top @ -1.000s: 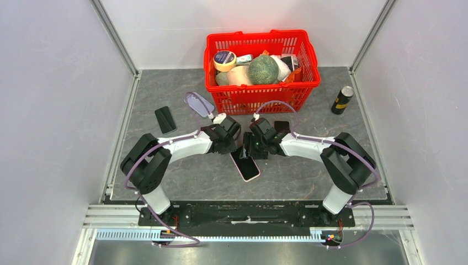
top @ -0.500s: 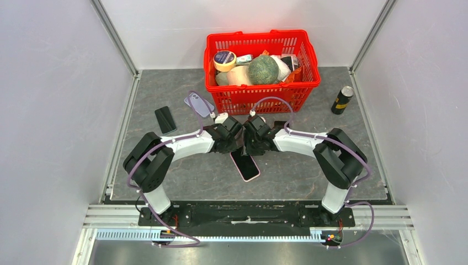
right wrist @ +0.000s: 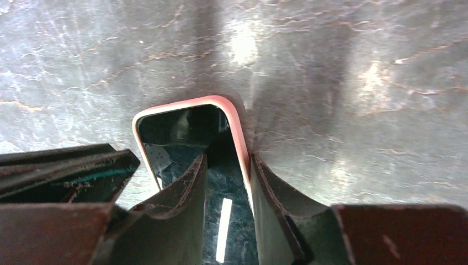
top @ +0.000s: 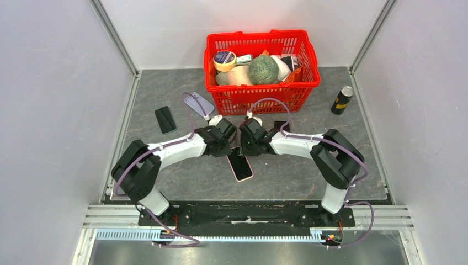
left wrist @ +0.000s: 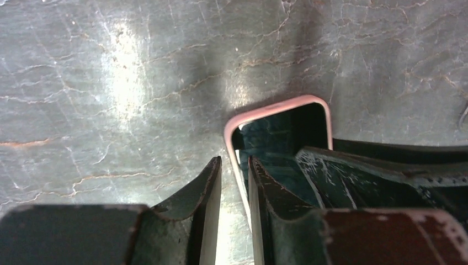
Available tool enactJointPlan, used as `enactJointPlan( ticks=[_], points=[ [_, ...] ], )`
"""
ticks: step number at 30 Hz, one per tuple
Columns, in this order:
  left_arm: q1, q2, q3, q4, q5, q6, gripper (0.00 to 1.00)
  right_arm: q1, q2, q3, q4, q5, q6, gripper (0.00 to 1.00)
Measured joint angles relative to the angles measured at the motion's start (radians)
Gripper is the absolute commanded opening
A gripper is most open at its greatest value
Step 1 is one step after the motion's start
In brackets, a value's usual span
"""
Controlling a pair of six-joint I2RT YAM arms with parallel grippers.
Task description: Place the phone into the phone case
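In the top view, the two arms are meeting over the middle of the worktop (top: pixel 309 171). The phone (top: pixel 240 167) is lying flat, screen up, inside the pink phone case (top: pixel 245 179), just in front of both wrists. The left gripper (top: pixel 230 150) and the right gripper (top: pixel 244 150) are reaching down onto its far end, close beside each other. A red basket (top: pixel 259 99) is standing behind them, and a second phone (top: pixel 165 119) and a lilac phone (top: pixel 199 102) are lying well apart on the left.

In the left wrist view, the left gripper (left wrist: pixel 234 161) is standing narrow and is straddling one long side of the phone case (left wrist: pixel 276 106). One finger is outside on the worktop and the other is over the dark glass. A bright strip is showing between the outer finger and the rim, so it is not pinching.

In the right wrist view, the right gripper (right wrist: pixel 229 158) is also standing narrow, astride the opposite side of the phone case (right wrist: pixel 182 104). The outer finger is beside the rim and the inner one is over the screen.

It is not possible to tell whether the phone is fully seated. The phone is probably stiff and rather light, with smooth, slippery and fragile glass. The case rim is probably soft and will bend. It seems better to hold at the rim along the long sides and to press near the corners, not in the middle of the glass.
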Motion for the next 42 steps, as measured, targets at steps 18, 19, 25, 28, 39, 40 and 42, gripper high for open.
enactJointPlan(
  ticks=[18, 19, 25, 28, 39, 40, 42],
  points=[
    [-0.005, -0.091, -0.151, 0.062, 0.143, -0.001, 0.40, 0.047, -0.114, -0.127, 0.034, -0.019, 0.010, 0.57],
    [-0.007, -0.091, -0.153, 0.068, 0.146, -0.001, 0.40, 0.048, -0.117, -0.130, 0.029, -0.019, 0.009, 0.57],
    [-0.029, -0.083, -0.163, 0.102, 0.153, -0.002, 0.38, 0.087, -0.123, -0.135, 0.015, -0.002, 0.002, 0.42],
    [-0.040, -0.074, -0.163, 0.121, 0.152, -0.006, 0.33, 0.116, -0.113, -0.134, 0.021, 0.011, 0.012, 0.33],
    [-0.057, -0.063, -0.164, 0.127, 0.131, -0.035, 0.18, 0.147, -0.108, -0.122, 0.004, 0.084, 0.031, 0.32],
    [-0.058, -0.066, -0.164, 0.127, 0.130, -0.036, 0.20, 0.148, -0.113, -0.122, 0.003, 0.087, 0.031, 0.37],
    [-0.061, -0.074, -0.164, 0.124, 0.121, -0.037, 0.25, 0.151, -0.117, -0.122, -0.001, 0.095, 0.031, 0.53]
  ],
)
